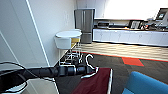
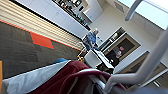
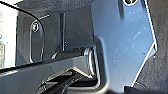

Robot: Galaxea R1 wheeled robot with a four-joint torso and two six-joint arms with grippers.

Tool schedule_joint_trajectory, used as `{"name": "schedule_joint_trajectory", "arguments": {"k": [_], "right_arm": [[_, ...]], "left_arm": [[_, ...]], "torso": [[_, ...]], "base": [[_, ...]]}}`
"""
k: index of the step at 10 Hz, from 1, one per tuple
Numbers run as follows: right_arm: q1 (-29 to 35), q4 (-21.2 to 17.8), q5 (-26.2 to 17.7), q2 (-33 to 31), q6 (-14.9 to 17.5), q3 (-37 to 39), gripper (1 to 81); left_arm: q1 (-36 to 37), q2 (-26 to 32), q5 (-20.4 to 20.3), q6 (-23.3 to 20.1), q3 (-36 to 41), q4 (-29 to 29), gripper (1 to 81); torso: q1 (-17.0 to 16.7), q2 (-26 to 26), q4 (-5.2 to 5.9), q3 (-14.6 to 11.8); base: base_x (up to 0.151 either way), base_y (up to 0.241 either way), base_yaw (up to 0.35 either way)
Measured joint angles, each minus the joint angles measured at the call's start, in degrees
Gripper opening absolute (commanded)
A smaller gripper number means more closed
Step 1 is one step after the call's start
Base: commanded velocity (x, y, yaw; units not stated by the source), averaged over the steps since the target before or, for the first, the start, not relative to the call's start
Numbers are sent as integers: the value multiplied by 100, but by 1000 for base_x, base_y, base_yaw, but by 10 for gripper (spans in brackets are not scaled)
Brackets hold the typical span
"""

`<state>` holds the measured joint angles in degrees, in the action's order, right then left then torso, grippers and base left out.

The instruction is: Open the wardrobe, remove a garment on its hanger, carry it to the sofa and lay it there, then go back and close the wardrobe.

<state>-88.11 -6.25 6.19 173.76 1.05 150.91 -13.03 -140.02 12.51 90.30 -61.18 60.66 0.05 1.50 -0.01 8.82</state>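
Just left of the sofa (image 1: 147,83), the left gripper (image 1: 88,70) looks clamped on the hanger (image 1: 89,62). The garment (image 1: 96,82) droops soft and light, so hold it near the hook. Right gripper: can't tell.

Stainless steel two-door fridge (image 1: 84,21) upper centre of the head view, against the back wall. Long run of white base cabinets (image 1: 130,37) to its right, dark worktop cluttered with small items too blurred to identify. Round white high table (image 1: 68,34) just left of the fridge, white stool (image 1: 62,43) with a yellow one behind it tucked underneath. Floor: pale striped wood-look strip (image 1: 120,48) by the cabinets, then dark grey carpet (image 1: 117,66) with an orange-red tile (image 1: 132,61) right of centre. Left wrist view: person in a blue shirt (image 2: 91,40) upper centre, second person in dark clothing (image 2: 116,56) to the right.
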Motion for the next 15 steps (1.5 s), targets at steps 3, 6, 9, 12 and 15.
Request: {"name": "schedule_joint_trajectory", "arguments": {"k": [3,6,9,12,15], "right_arm": [[0,-2,0,2,0,0,811],[-15,-5,2,2,0,0,811],[-26,-5,0,18,-1,9,811],[-30,-7,2,18,0,15,811],[-30,-7,9,20,0,22,811]], "left_arm": [[-2,-66,30,-2,0,0,10],[17,-99,-46,-2,5,2,10],[17,-110,-48,0,16,2,10],[16,-124,-30,0,39,2,10],[16,-174,-27,-2,39,2,10]], "torso": [[0,0,0,0],[0,0,0,0],[0,0,1,0],[0,0,1,0],[0,0,1,0]], "base": [[0,0,-214],[0,0,-214],[0,0,-214],[0,0,-214],[0,0,-214]]}}
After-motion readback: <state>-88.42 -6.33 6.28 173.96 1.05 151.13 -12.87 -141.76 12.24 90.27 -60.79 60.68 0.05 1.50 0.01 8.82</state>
